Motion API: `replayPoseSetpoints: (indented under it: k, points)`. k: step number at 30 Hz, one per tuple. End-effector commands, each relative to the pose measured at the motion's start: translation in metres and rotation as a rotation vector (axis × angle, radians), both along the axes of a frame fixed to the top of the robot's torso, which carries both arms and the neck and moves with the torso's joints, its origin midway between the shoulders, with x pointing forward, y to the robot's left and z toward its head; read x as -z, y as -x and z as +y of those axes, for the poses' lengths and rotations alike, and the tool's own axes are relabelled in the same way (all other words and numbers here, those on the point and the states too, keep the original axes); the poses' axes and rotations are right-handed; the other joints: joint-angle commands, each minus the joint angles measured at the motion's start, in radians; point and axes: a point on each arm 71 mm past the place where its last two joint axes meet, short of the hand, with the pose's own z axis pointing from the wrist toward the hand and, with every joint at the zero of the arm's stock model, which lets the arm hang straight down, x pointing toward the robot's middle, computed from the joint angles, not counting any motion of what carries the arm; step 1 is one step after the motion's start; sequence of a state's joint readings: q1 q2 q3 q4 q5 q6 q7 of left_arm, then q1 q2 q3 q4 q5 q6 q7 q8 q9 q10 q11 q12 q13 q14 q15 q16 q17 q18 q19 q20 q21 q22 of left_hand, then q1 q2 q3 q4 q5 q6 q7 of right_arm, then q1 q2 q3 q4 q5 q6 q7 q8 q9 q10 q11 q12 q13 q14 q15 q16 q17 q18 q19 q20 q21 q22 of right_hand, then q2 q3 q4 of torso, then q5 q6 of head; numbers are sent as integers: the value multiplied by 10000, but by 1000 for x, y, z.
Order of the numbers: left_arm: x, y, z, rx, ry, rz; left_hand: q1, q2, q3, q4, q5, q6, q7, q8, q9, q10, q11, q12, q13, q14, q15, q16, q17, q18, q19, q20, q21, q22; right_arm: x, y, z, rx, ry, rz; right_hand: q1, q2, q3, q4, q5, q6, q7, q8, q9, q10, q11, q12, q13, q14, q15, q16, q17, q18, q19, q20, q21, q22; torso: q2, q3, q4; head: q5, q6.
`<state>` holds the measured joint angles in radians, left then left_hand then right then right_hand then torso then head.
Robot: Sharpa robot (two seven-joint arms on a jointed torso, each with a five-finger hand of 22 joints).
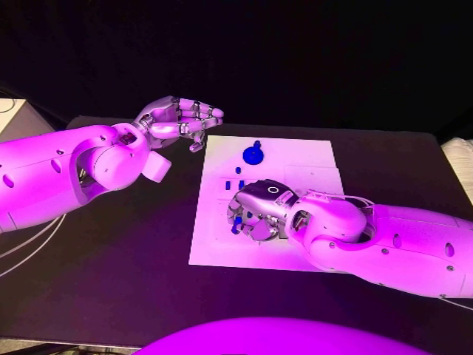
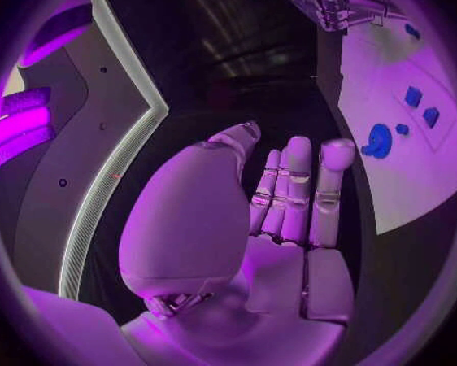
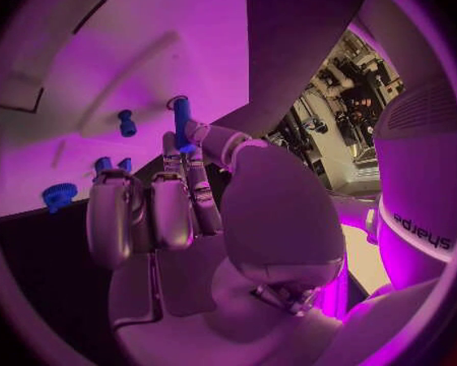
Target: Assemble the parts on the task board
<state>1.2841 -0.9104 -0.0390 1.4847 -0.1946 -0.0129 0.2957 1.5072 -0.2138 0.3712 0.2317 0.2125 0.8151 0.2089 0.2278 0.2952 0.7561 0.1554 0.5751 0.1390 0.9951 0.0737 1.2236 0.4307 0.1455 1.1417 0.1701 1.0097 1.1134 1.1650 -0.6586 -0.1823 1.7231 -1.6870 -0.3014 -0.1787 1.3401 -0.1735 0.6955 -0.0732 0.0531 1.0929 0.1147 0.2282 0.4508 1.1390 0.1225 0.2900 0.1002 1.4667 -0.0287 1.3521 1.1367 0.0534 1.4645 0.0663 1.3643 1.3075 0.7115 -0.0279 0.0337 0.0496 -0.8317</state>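
The white task board [image 1: 316, 166] lies in the middle of the black table. A round blue part [image 1: 253, 155] sits near its far edge, and three small blue parts [image 1: 233, 184] stand closer in. My right hand [image 1: 260, 212] hovers low over the board's near left area. It pinches an upright blue peg [image 3: 180, 122] between thumb and fingertip. Another blue peg [image 3: 127, 123] stands in the board just beyond it. My left hand [image 1: 179, 118] hangs above the table off the board's far left corner, holding nothing, its fingers [image 2: 298, 189] loosely bent.
The black table [image 1: 120, 259] runs wide on both sides of the board. A pale folded cloth [image 1: 471, 174] lies at the table's right edge. A light box with cables [image 1: 0, 118] stands off the far left corner.
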Motion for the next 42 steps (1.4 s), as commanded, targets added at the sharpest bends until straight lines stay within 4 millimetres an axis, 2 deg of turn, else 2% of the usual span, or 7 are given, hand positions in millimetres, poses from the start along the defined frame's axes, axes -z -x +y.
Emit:
replayPoseSetpoints:
  k: [1, 12, 24, 30, 33, 36, 42]
  points:
    - [0, 1, -2, 187, 117, 46, -112, 12, -6, 4, -38, -68, 53, 53, -13, -90, -5, 21, 10, -27, 58, -23, 9, -11, -45, 7, -46, -6, 5, -1, -3, 66, 403, -67, 181, 224, -17, -52, 30, 63, 33, 57, 8, 840, -788, 2, 325, 290, -72, -11, 2, -55, 296, -22, -6, 1035, -2, 2, 3, -6, -1]
    - [0, 1, -1, 177, 103, 62, -127, 18, -6, 1, -37, -77, 54, 60, -14, -100, -4, 30, 11, -28, 59, -22, 14, -10, -50, 8, -51, -9, 5, 1, -6, 69, 410, -97, 178, 228, -10, -63, 30, 63, 35, 56, 15, 849, -786, -13, 328, 293, -70, 1, 23, -57, 299, -19, 7, 1047, -1, -7, -8, 6, -14]
    - [0, 1, -2, 194, 100, 73, -127, 18, -6, 1, -37, -77, 54, 60, -14, -100, -4, 30, 11, -28, 59, -22, 14, -10, -50, 8, -51, -9, 8, 2, 3, -96, 678, -50, 104, 195, -36, -65, 36, 18, 57, 30, 26, 826, -767, -82, 333, 238, -51, -114, -190, -22, 236, -10, -146, 937, -2, -15, 3, -33, -13]
    - [0, 2, -2, 184, 93, 80, -127, 18, -6, 1, -37, -77, 54, 60, -14, -100, -4, 30, 11, -28, 59, -22, 14, -10, -50, 8, -51, -9, 12, 1, 4, -130, 810, 62, -300, -65, -231, 32, 294, -557, 205, -348, -50, 319, -561, -606, 234, 196, 126, -196, -340, 61, 52, 105, -560, 664, -9, -16, 4, -33, -26]
    - [0, 2, -1, 175, 89, 82, -127, 18, -6, 1, -37, -77, 54, 60, -14, -100, -4, 30, 11, -28, 59, -22, 14, -10, -50, 8, -51, -9, 12, 1, 3, -157, 716, 57, -554, -352, -366, 118, 325, -866, 287, -555, -100, -215, -394, -987, 83, 147, 270, -272, -504, 140, -116, 226, -961, 391, -13, -11, -2, -34, -34]
    - [0, 2, -1, 173, 87, 83, -127, 18, -6, 1, -37, -77, 54, 60, -14, -100, -4, 30, 11, -28, 59, -22, 14, -10, -50, 8, -51, -9, 11, 1, 3, -165, 557, 21, -668, -537, -489, 154, 384, -950, 305, -623, -104, -572, -316, -1144, -9, 54, 327, -380, -705, 200, -239, 313, -1251, 196, -13, -11, -2, -34, -34]
    - [0, 1, -1, 162, 80, 90, -127, 18, -6, 1, -37, -77, 54, 60, -14, -100, -4, 30, 11, -28, 59, -22, 14, -10, -50, 8, -51, -9, 9, 2, 0, -95, 189, -117, -666, -663, -675, 152, 400, -1063, 317, -715, -113, -1002, -254, -1185, -79, -79, 383, -506, -961, 291, -420, 391, -1687, -96, -10, -1, -4, -52, -22]
